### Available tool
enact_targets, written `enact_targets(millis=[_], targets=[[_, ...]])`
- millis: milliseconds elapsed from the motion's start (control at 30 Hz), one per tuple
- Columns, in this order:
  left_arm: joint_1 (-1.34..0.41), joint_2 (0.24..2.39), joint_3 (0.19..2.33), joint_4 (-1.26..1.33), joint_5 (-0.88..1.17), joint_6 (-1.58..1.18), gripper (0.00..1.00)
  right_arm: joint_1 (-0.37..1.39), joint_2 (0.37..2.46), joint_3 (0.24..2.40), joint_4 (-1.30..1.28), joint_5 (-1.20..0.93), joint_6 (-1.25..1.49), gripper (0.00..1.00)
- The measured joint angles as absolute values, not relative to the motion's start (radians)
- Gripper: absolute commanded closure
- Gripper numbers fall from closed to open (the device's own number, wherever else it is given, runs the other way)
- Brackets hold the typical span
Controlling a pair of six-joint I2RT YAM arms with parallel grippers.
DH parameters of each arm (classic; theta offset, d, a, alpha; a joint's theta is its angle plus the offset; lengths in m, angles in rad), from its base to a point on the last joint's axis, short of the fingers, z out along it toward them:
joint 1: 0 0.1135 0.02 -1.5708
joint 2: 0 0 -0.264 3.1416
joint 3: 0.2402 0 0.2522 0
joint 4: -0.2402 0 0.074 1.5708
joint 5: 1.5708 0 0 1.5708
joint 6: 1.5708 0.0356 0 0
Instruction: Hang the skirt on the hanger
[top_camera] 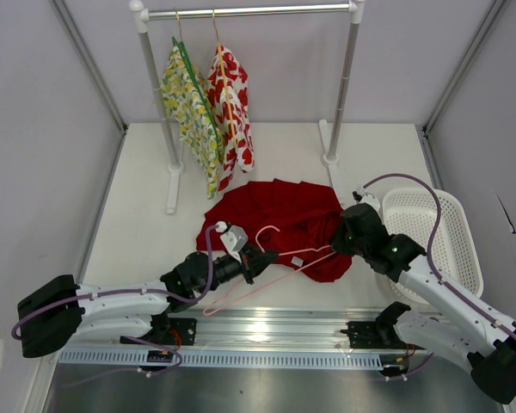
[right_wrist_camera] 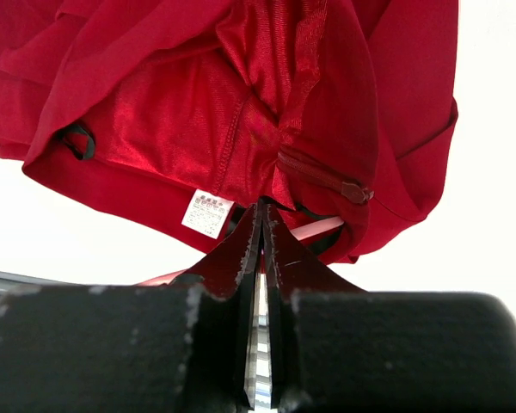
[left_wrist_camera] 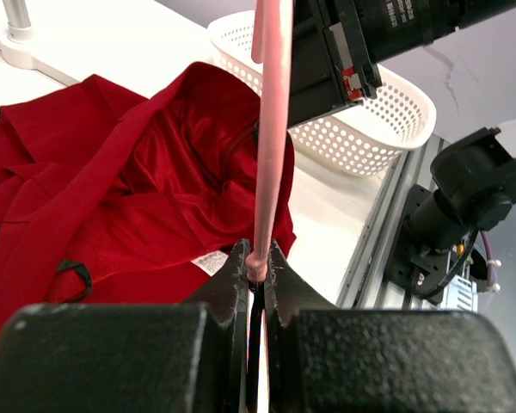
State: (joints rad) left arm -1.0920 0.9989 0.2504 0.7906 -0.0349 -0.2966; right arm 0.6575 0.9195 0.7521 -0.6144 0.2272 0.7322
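Two grips noted. Skirt (top_camera: 279, 215) lies crumpled at mid-bench (top_camera: 138, 232), long axis running left to right, and its folds fan out toward the far edge. Its near-right edge is drawn up into a peak at the right gripper (top_camera: 338, 239). In the right wrist view those jaws are pressed together with their tips on the skirt's (right_wrist_camera: 241, 103) hem, just right of a white label (right_wrist_camera: 206, 213); the cloth appears pinched between them.

Hanger (top_camera: 279, 262) sits at the skirt's near edge. Its hook curls toward the far edge and its long bar slants from the near-left up toward the right. The right end reaches the skirt hem, and pink wire (right_wrist_camera: 316, 228) shows just beside the right jaw tips. Left gripper (top_camera: 256, 258) is clenched on the hanger wire (left_wrist_camera: 271, 129) below the hook, the wire running straight out from between its jaws toward the lifted skirt (left_wrist_camera: 112, 189).

White basket (top_camera: 451, 232) stands at the right edge. Rail (top_camera: 249, 12) at the far edge carries two floral garments (top_camera: 208, 112).
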Motion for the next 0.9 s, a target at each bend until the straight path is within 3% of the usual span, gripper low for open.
enact_targets(millis=[367,600,900], targets=[[-1.099,1.044,0.243,0.868,-0.081,-0.298,1.0,0.646,0.908,0.755,-0.615,0.228,0.733,0.74],[-1.099,1.069,0.241,0.965,-0.138,-0.298,1.0,0.644,0.897,0.76,-0.656,0.241,0.741,0.52],[-1.1,1.179,0.247,1.037,-0.128,-0.309,1.0,0.636,0.856,0.764,-0.704,0.276,0.751,0.49]])
